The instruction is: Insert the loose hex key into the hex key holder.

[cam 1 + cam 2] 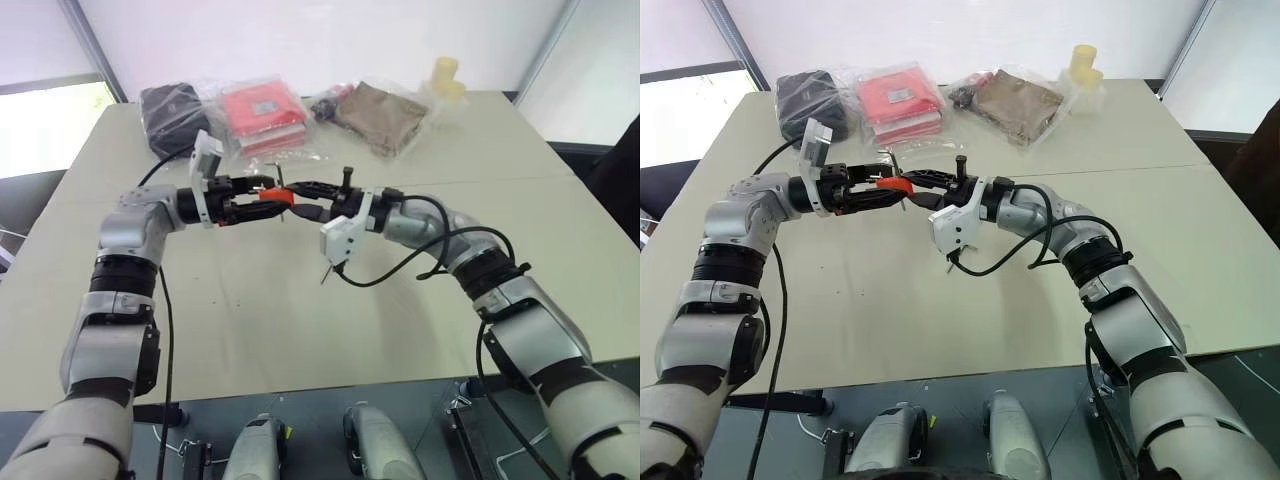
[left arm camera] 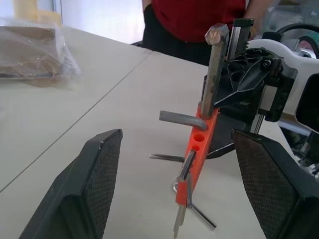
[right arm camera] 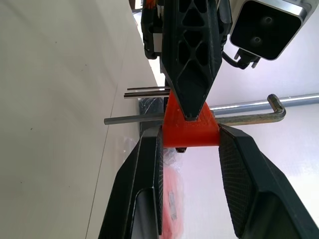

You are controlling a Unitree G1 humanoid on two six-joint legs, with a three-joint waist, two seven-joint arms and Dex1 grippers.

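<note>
- Left eye view: the right gripper (image 1: 305, 212) holds the hex key holder (image 1: 274, 196) above the table (image 1: 300, 320), fingers narrowed on it; the left gripper (image 1: 262, 198) faces it from the other side with its fingers spread wide either side of the block, gripping nothing; bagged goods, a red packet (image 1: 262, 112) among them, lie on the table well beyond both hands.
- Left wrist view: just ahead of the open black pads (image 2: 97, 179) the orange block stands on edge, a row of round sockets down its face; the loose hex key (image 2: 215, 69) already runs through the top socket, its bent end beside the block; thinner keys fan out lower down; I judge the key stiff, light and slippery, best pinched on its long bare shank.
- Right wrist view: the two pads clamp the holder's flat sides squarely; rigid plastic, so a firm hold seems safe; the key crosses just past the fingertips.
</note>
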